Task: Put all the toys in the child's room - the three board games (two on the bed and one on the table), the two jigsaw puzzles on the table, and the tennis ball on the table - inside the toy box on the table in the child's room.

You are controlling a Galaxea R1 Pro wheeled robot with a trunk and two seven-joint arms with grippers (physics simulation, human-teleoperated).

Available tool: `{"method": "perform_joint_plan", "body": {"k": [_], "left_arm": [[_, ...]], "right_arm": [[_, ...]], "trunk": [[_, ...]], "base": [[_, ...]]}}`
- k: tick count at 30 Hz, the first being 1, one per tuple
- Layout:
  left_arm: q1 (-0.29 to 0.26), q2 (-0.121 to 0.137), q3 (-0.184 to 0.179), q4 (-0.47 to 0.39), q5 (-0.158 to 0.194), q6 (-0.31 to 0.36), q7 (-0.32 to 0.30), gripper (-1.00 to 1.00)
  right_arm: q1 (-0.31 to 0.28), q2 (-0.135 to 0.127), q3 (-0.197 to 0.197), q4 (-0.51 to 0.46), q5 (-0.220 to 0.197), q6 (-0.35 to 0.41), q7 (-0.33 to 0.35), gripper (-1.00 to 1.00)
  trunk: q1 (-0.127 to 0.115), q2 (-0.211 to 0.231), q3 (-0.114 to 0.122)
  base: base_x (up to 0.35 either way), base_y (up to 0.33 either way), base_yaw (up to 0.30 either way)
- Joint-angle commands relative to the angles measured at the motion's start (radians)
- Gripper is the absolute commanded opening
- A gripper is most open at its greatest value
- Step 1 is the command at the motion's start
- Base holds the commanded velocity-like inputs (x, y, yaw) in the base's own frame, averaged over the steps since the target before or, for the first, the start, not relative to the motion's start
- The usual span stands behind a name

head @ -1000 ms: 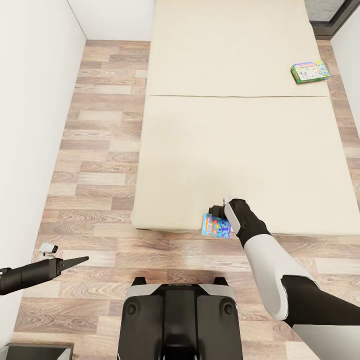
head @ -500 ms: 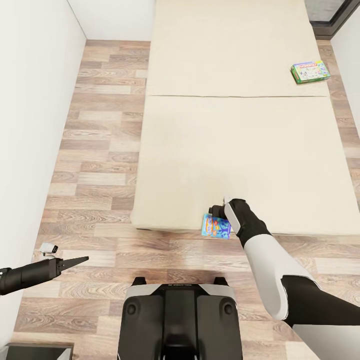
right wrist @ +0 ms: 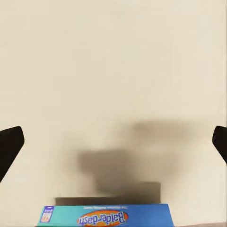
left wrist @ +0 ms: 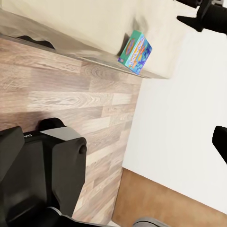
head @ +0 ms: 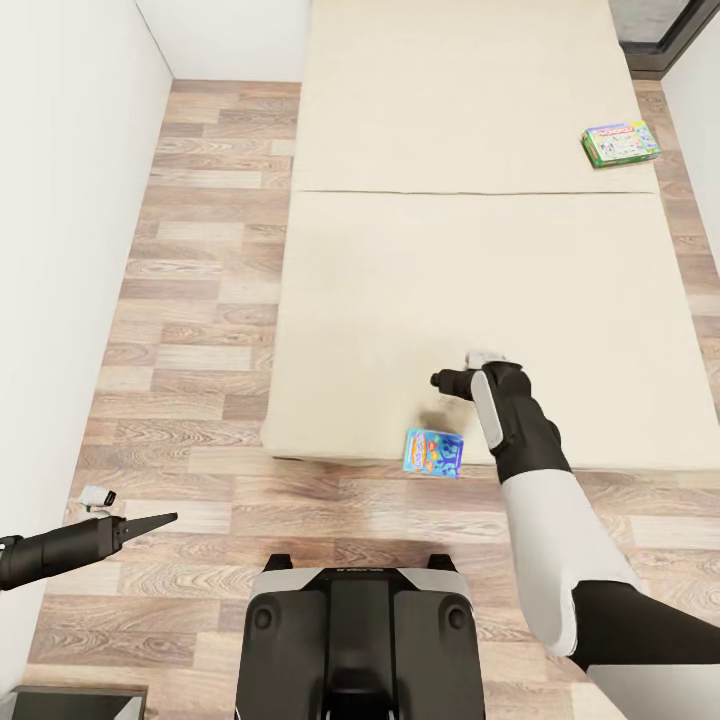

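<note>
A blue board game box (head: 433, 452) with colourful print lies at the near edge of the bed (head: 480, 280); its side, reading Balderdash (right wrist: 104, 218), faces the right wrist camera, and the box (left wrist: 136, 52) is in the left wrist view too. My right gripper (head: 446, 381) hovers over the mattress just beyond the box, open and empty, its fingertips (right wrist: 9, 144) wide apart. A second board game, the white and green Monopoly box (head: 620, 143), rests far off at the bed's right side. My left gripper (head: 150, 522) hangs over the floor at the left, its fingers wide open.
Wood floor (head: 200, 300) runs along the bed's left side and in front of it. A white wall (head: 60, 250) stands close on the left. My own base (head: 360, 630) is right in front of the bed's near edge.
My right gripper has pulled away from the blue box, moving farther over the mattress and slightly right. The box stays at the bed's edge. The left arm is still.
</note>
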Motion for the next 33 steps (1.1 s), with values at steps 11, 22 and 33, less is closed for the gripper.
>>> {"method": "perform_joint_plan", "body": {"k": [11,22,33], "left_arm": [[0.0,0.0,0.0,0.001,-0.001,0.006,-0.004,1.0],[0.0,0.0,-0.001,0.001,-0.001,0.006,-0.004,1.0],[0.0,0.0,0.0,0.001,-0.001,-0.002,-0.003,1.0]], "right_arm": [[0.075,-0.011,0.0,-0.32,-0.213,0.179,0.121,1.0],[0.405,-0.124,-0.01,-0.558,-0.423,0.189,0.469,1.0],[0.691,-0.163,-0.119,-0.565,-0.435,-0.031,0.839,1.0]], "trunk": [[0.001,-0.002,-0.001],[0.001,-0.002,-0.001],[0.001,-0.002,0.003]], "base": [[0.0,0.0,0.0],[0.0,0.0,0.0],[0.0,0.0,-0.062]]}}
